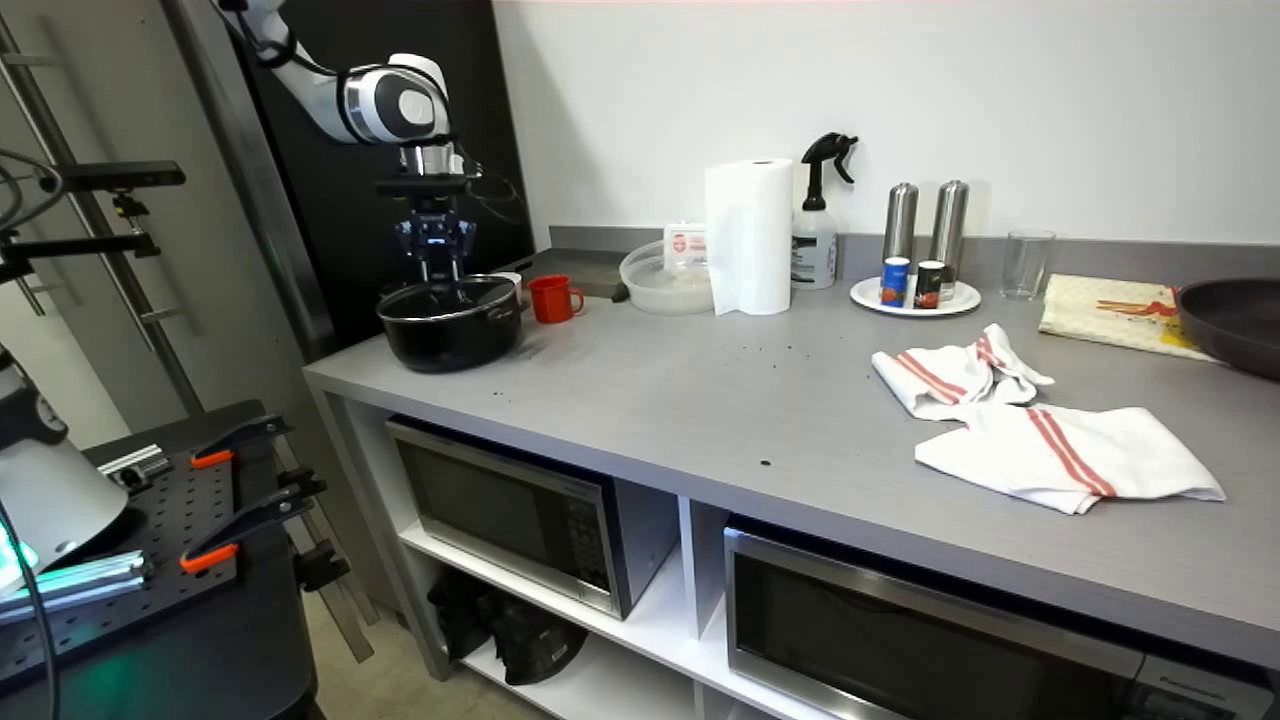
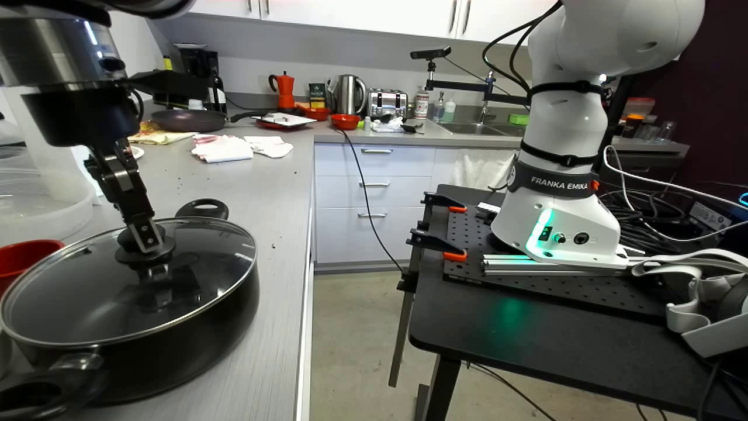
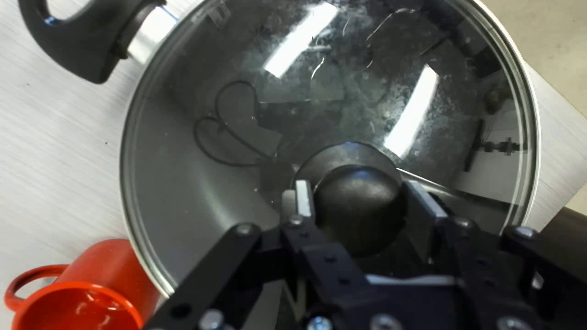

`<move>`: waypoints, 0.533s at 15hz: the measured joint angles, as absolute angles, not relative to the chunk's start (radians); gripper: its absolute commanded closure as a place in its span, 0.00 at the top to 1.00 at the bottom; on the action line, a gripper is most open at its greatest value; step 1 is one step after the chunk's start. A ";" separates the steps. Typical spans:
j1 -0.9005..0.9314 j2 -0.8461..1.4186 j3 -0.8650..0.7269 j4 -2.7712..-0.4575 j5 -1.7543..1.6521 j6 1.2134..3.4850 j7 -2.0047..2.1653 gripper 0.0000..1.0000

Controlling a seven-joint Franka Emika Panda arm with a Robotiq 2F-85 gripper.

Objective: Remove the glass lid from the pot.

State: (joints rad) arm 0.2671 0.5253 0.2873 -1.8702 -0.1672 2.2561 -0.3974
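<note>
Glass lid, step in hand: by my judgement, the grasp; the glass lid (image 3: 321, 119) sits level on the black cooking pot (image 2: 187, 356), so the lift is not yet done.
Lid, next move: I need a sure squeeze on the black lid knob (image 3: 360, 211), then a slow rise straight up until the metal rim (image 3: 533, 137) is wholly above the pot, and only then a sideways carry to a spot on the grey surface (image 1: 680, 400).
End effector (image 3: 357, 197): pointing down, jaws partway apart with the knob between them; the pads (image 3: 303, 199) look very close at both sides, yet from my feeds I cannot tell whether they press on it.
Knob from the end effector: between the pads, with the glass spreading out beneath them on every side.
Red mug (image 1: 553, 300): upright, just beside the pot; whether it touches I cannot tell, so I would carry the lid away from that side.
Pot: if the lid sticks, it could come up too, so I would watch it at first lift.
</note>
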 measured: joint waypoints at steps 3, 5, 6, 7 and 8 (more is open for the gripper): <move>0.267 0.525 0.287 -1.870 -0.167 2.256 -0.398 0.25; 0.267 0.525 0.287 -1.870 -0.167 2.256 -0.398 0.25; 0.268 0.525 0.287 -1.870 -0.167 2.256 -0.398 0.25; 0.268 0.523 0.289 -1.870 -0.167 2.253 -0.398 0.25; 0.269 0.520 0.291 -1.871 -0.167 2.250 -0.397 0.25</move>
State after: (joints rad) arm 0.2694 0.5199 0.2905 -1.8707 -0.1672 2.2504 -0.3975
